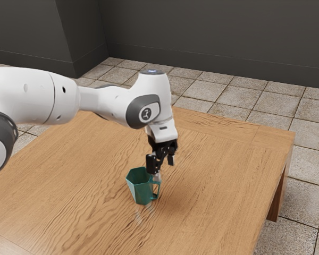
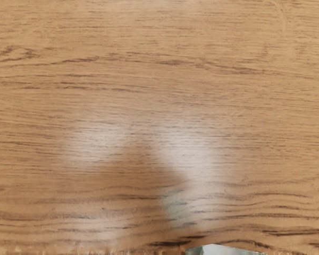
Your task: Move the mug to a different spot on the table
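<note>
Exterior view, upright mug point(image 1: 141, 187) beneath end effector point(image 1: 158, 168)

a green mug point(image 1: 142, 186) stands upright on the wooden table point(image 1: 228, 175), near its middle.

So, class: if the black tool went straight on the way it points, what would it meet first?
Most likely the green mug: the tool points down at its rim on the exterior view's right side, with the wooden table beneath. Depth is unclear, so it may already touch.
</note>
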You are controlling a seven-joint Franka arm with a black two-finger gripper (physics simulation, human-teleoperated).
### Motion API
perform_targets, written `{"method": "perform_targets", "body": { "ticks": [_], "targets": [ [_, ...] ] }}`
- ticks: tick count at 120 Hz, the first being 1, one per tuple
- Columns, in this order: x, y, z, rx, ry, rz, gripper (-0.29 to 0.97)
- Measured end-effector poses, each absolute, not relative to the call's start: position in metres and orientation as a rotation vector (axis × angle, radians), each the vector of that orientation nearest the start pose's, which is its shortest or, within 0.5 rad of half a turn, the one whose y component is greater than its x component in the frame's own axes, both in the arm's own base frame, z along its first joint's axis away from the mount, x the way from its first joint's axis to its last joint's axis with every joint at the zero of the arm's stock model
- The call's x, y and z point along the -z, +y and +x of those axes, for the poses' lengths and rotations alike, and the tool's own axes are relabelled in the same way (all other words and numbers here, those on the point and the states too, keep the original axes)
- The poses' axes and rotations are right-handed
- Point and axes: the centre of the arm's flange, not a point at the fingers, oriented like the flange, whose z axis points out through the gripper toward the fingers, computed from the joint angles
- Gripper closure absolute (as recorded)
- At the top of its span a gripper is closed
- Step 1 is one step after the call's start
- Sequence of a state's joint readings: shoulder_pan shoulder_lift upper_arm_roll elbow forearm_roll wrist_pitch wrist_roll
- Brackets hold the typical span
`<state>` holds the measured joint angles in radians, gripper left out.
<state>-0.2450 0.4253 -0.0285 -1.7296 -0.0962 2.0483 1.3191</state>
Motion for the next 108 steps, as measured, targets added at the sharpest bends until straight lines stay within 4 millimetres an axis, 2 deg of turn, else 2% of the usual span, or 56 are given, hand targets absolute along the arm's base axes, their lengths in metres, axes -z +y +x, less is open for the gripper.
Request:
{"method": "perform_targets", "body": {
  "ticks": [47,69,108],
  "targets": [
    [-0.304,-0.172,0.626,-0.204,1.994,-2.552,0.00],
    [-0.301,-0.164,0.627,-0.229,1.886,-2.614,0.00],
    [-0.288,-0.159,0.625,-0.274,1.772,-2.683,0.00]
  ]
}}
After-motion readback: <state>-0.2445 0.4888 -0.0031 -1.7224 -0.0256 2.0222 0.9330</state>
